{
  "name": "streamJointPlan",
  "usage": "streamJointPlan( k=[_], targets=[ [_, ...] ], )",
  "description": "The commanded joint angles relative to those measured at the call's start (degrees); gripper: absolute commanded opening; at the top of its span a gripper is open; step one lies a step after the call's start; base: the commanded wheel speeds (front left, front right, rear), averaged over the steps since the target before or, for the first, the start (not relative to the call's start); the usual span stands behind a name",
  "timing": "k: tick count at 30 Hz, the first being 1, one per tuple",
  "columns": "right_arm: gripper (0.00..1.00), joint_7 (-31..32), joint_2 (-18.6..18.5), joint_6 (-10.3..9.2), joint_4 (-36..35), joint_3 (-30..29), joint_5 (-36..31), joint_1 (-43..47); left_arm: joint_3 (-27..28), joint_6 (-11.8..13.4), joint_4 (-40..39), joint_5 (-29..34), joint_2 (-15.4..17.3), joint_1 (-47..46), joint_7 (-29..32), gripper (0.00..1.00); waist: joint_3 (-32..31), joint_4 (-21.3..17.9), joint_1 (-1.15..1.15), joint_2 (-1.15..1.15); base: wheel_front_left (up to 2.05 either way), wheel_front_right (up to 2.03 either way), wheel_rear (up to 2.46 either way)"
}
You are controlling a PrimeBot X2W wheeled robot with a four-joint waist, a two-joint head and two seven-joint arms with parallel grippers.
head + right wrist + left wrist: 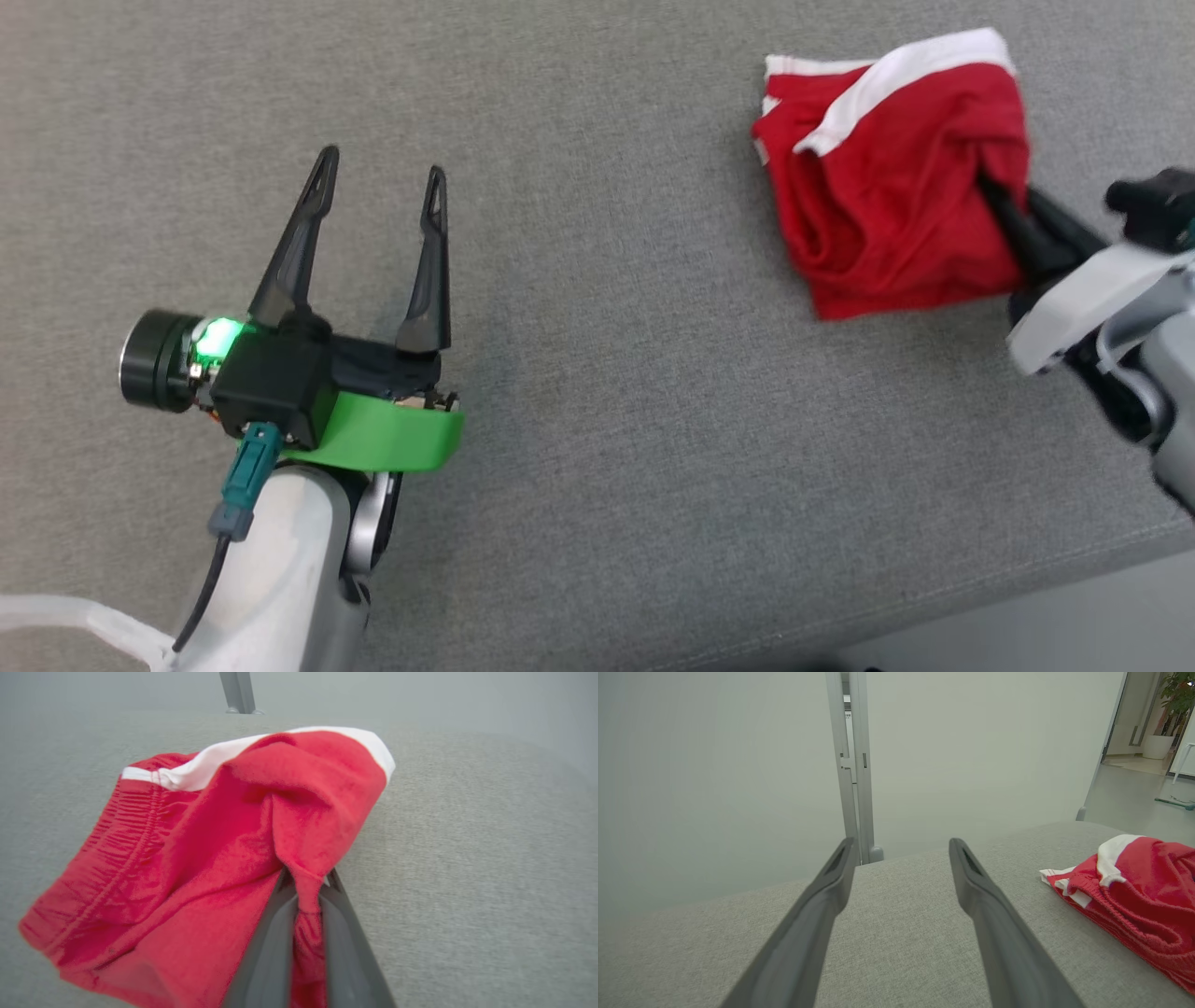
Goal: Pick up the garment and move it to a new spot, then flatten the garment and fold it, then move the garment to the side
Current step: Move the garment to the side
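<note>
The garment is a red pair of shorts with white trim, bunched at the upper right of the grey cushion. My right gripper is shut on a fold at its right edge, and the cloth there looks pulled up. In the right wrist view the red cloth runs pinched between the two fingers of the right gripper. My left gripper stands open at the left, well apart from the garment, with nothing between its fingers. The left wrist view has the left gripper open and the garment off to the right.
The cushion's front edge runs along the lower right, with pale floor beyond it. In the left wrist view a pale wall with a grey door frame stands behind the cushion, and a doorway opens at the far right.
</note>
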Motion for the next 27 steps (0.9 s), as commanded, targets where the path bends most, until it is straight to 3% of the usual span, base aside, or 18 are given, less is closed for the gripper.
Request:
streamJointPlan(
  k=[1, 9, 14, 15, 18, 19, 27],
  targets=[
    [0.0, -0.5, -1.8, -0.1, 1.8, 0.0, 0.3, -3.2, -0.5, -0.7, -0.7, 0.7, 0.7, -2.5, 0.7, 1.0, 9.4, -3.4, 0.0, 0.0, 0.0, 0.0, 0.0],
    [0.0, -1.3, -9.5, -0.1, 12.3, -2.5, -1.8, -15.9, -3.1, -2.3, -2.8, 2.7, 0.6, -8.8, 1.9, 1.0, 17.2, -0.6, 0.0, 0.0, 0.0, 0.0, 0.0],
    [0.0, -1.4, -9.6, -0.09, 16.2, -4.3, -4.2, -20.4, -4.0, -2.5, -2.8, 3.0, 0.6, -10.3, 1.8, 1.0, 19.4, 0.2, 0.0, 0.0, 0.0, 0.0, 0.0],
    [0.05, -1.4, -9.5, -0.1, 16.8, -5.5, -4.8, -21.2, -4.1, -2.4, -2.6, 3.0, 0.6, -10.6, 1.6, 1.0, 19.6, 0.2, 0.0, 0.0, 0.0, 0.0, 0.0],
    [0.87, -1.4, -8.6, -0.11, 18.5, -10.1, -7.1, -21.6, -4.2, -2.3, -1.9, 2.8, 0.5, -10.7, 1.5, 1.0, 19.5, 0.1, 0.0, 0.0, 0.0, 0.0, 0.0],
    [1.0, -1.4, -7.8, -0.11, 18.9, -12.3, -7.9, -20.5, -4.2, -2.2, -1.4, 2.6, 0.5, -10.4, 1.3, 1.0, 19.1, -0.1, 0.0, 0.0, 0.0, 0.0, 0.0],
    [1.0, -1.4, -1.6, -0.1, 12.9, -30.4, -12.6, -6.4, -3.3, -1.2, 1.0, 1.4, 1.3, -6.9, 0.5, 1.0, 13.2, -2.6, 0.0, 0.0, 0.0, 0.0, 0.0]
  ],
)
